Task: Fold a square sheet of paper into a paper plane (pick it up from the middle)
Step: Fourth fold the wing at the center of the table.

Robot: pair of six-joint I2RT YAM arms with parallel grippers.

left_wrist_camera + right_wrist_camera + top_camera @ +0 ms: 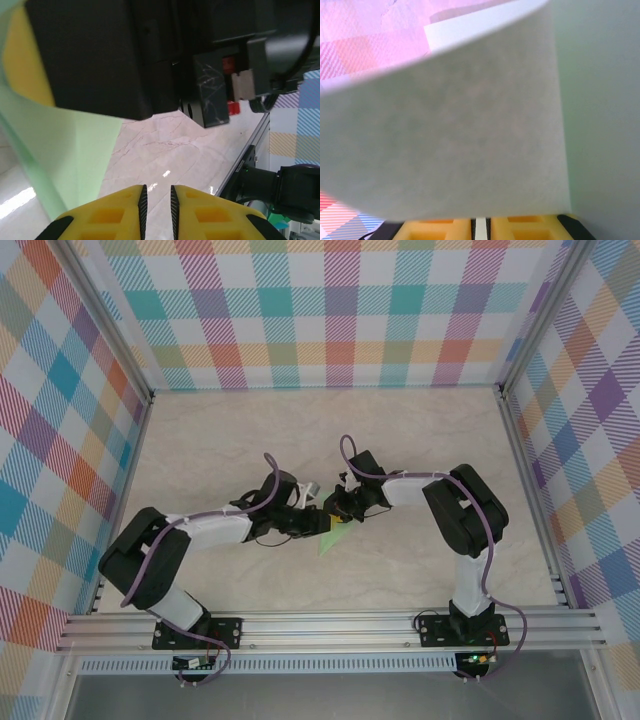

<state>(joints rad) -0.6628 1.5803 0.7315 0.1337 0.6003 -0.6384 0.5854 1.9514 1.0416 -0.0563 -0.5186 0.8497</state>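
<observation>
Right claw is part open by one sheet beside left claw.

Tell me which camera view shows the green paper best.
The left wrist view: the paper is sharp, pale green, with a crease. In the right wrist view the paper is too close and blurred; the top view gives a small corner.

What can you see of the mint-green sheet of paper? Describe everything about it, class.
The sheet of paper is thin, plain and pale mint-green, with a visible crease. It sits near the middle of the table. From above it is mostly hidden, with one pointed corner showing. Part of it stands up as a slanting flap. The right gripper is part open by its edge, and it curves up close before that wrist camera.
</observation>
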